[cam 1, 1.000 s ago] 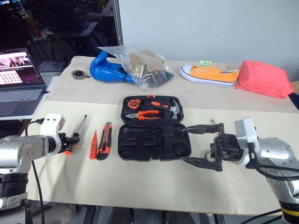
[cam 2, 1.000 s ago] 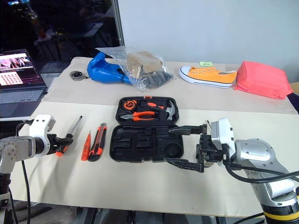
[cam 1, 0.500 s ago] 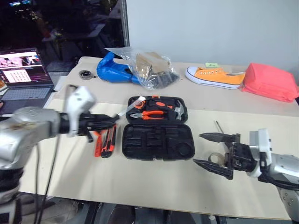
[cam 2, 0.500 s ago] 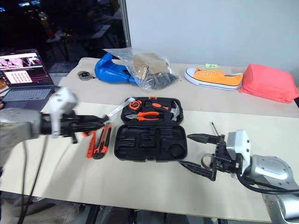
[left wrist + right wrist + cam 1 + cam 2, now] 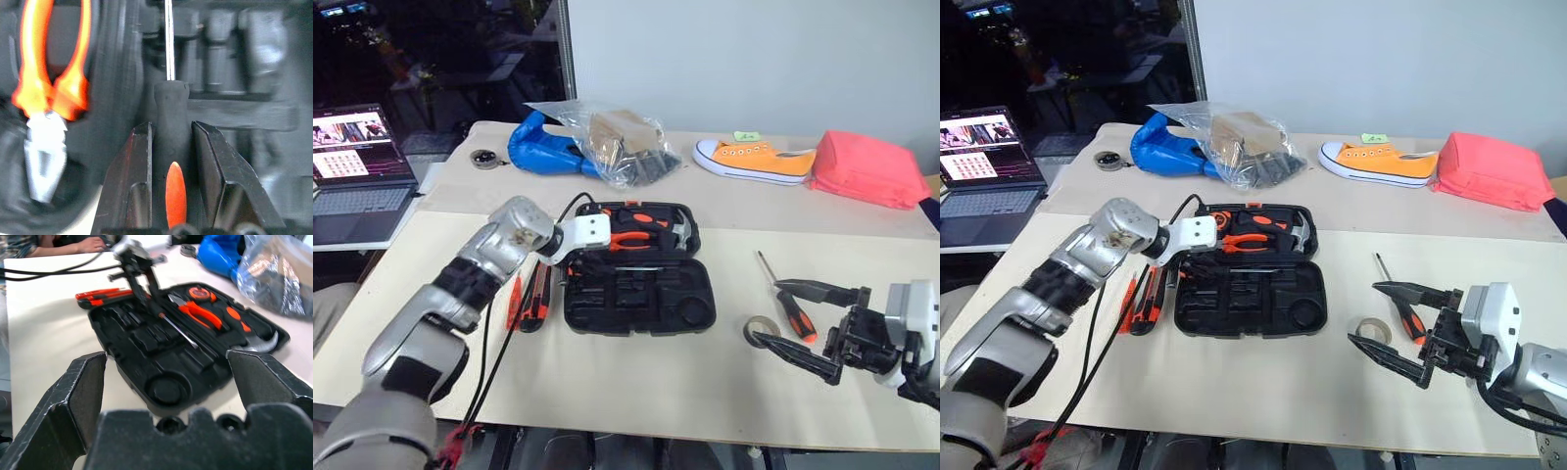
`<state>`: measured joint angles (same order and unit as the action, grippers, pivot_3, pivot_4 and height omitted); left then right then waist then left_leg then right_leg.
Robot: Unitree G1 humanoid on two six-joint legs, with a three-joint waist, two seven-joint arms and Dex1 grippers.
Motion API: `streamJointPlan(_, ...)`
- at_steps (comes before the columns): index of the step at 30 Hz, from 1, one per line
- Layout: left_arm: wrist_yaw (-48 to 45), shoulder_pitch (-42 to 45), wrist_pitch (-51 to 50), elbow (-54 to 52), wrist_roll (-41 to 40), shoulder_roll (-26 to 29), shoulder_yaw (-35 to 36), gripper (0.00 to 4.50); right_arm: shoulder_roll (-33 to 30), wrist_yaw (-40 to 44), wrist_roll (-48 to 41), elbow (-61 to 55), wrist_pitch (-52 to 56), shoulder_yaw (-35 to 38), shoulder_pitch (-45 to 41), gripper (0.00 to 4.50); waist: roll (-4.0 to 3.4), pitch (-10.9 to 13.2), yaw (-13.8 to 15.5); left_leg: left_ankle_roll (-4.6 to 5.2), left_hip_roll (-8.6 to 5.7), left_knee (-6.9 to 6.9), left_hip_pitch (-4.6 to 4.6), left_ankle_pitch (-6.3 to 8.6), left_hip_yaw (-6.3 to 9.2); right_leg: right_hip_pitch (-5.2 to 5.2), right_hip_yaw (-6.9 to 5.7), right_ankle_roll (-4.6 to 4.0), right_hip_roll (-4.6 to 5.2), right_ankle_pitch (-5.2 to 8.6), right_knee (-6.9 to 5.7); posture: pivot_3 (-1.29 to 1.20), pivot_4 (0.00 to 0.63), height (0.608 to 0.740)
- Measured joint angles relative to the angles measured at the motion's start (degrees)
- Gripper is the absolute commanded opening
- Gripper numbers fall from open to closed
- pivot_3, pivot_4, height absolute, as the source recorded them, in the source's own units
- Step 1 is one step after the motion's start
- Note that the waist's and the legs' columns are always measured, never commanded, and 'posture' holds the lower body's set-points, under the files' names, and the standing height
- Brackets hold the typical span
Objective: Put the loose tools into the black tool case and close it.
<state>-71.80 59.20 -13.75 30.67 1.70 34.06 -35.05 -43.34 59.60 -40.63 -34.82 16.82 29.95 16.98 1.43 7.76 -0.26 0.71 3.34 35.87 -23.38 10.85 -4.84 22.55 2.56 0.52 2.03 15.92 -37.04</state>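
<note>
The black tool case lies open in the middle of the table, with pliers and a hammer in its far half. My left gripper is shut on the black-and-orange handle of a long screwdriver and hangs over the case's near half, its shaft just above the moulded recesses. A utility knife and a slim orange tester lie left of the case. To the right lie a second screwdriver and a tan tape ring. My right gripper stands open beside them.
A laptop sits at the table's left edge. Along the back lie a blue boxing glove, a clear plastic bag, an orange shoe and a pink pouch. A person's hand rests on the table's left edge.
My left arm has swung right from the table's left side, carrying the screwdriver over the open case. My right gripper has drawn back to the right, uncovering the second screwdriver and the tape ring.
</note>
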Motion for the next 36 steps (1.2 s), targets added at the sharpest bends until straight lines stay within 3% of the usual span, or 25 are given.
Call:
streamJointPlan(8, -1.5, 2.0, 4.9, 7.3, 4.2, -4.2, 1.2, 0.77, 1.1, -1.3, 0.0, -2.0, 0.0, 0.1, 2.2, 4.5, -0.04, 0.0, 0.3, 0.01, -0.18, 0.09, 0.18, 0.0, 0.13, -0.23, -0.02, 0.29, 0.13, 0.1, -0.06, 0.0, 0.15, 0.74)
streamJointPlan(9, -1.6, 2.0, 5.0, 7.5, 4.6, -4.3, 1.5, 1.78, 1.1, -1.4, 0.0, -2.1, 0.0, 0.1, 2.3, 4.5, -0.05, 0.0, 0.2, 0.02, -0.24, 0.09, 0.19, -0.01, 0.17, -0.23, -0.01, 0.31, 0.16, 0.1, -0.06, 0.0, 0.15, 0.74)
streamJointPlan(12, -2.0, 1.9, 5.3, 7.5, 5.5, -4.6, 1.9, 2.67, 1.1, -1.8, 0.0, -2.1, 0.0, 0.1, 2.3, 4.5, -0.08, 0.0, 0.2, 0.04, -0.33, 0.09, 0.18, -0.02, 0.23, -0.25, -0.01, 0.34, 0.24, 0.07, -0.06, 0.0, 0.15, 0.74)
streamJointPlan(15, -1.7, 0.5, 3.4, 4.7, 4.9, -3.4, 4.6, 2.67, 1.2, -2.3, 0.0, -2.3, 0.0, 0.0, 2.3, 4.5, -0.08, 0.0, 0.1, 0.04, -0.32, 0.08, 0.1, -0.02, 0.27, -0.17, 0.0, 0.32, 0.24, 0.06, -0.06, 0.0, 0.15, 0.74)
streamJointPlan(18, -1.5, -3.5, -5.8, -8.5, 0.2, 0.7, 13.0, 2.67, 1.2, -2.3, 0.0, -2.4, -0.1, -0.2, 2.2, 4.5, -0.1, 0.0, -0.6, 0.13, -0.33, 0.04, 0.05, 0.04, 0.56, -0.15, 0.0, 0.2, 0.25, 0.03, -0.05, 0.0, 0.15, 0.74)
streamJointPlan(22, 1.6, -9.6, -14.2, -19.3, -3.7, 1.7, 19.7, 1.56, 1.2, -2.3, 0.0, -2.2, -0.1, -0.4, 1.6, 4.5, -0.22, -0.1, -0.6, 0.21, -0.43, 0.06, 0.09, 0.1, 0.8, -0.27, 0.07, 0.32, 0.33, 0.14, -0.09, 0.0, 0.15, 0.74)
streamJointPlan(26, 10.8, -21.0, -19.4, -27.3, -5.4, -1.5, 24.9, 0.04, 1.1, -2.3, 0.1, -1.4, -0.1, -1.6, 0.7, 4.5, -0.23, -0.1, -0.3, 0.21, -0.49, 0.15, 0.07, 0.09, 0.9, -0.31, 0.04, 0.33, 0.39, 0.13, -0.16, 0.0, 0.15, 0.74)
streamJointPlan(31, 25.4, -26.5, -20.0, -30.0, -6.1, -12.0, 28.0, 0.01, 1.1, -2.3, 0.1, -0.8, -0.1, -2.4, -0.8, 4.5, -0.21, -0.1, 0.9, 0.23, -0.57, 0.32, 0.07, 0.07, 1.0, -0.45, 0.04, 0.42, 0.41, 0.05, -0.13, 0.0, 0.15, 0.74)
streamJointPlan(36, 34.8, -28.5, -19.9, -29.1, -3.7, -16.5, 26.5, 0.01, 0.4, -2.3, 0.1, -0.7, 0.0, -2.4, -0.6, 4.5, -0.35, -0.2, 0.5, 0.23, -0.63, 0.19, 0.11, 0.08, 1.02, -0.44, 0.17, 0.41, 0.37, 0.04, -0.11, 0.0, 0.15, 0.74)
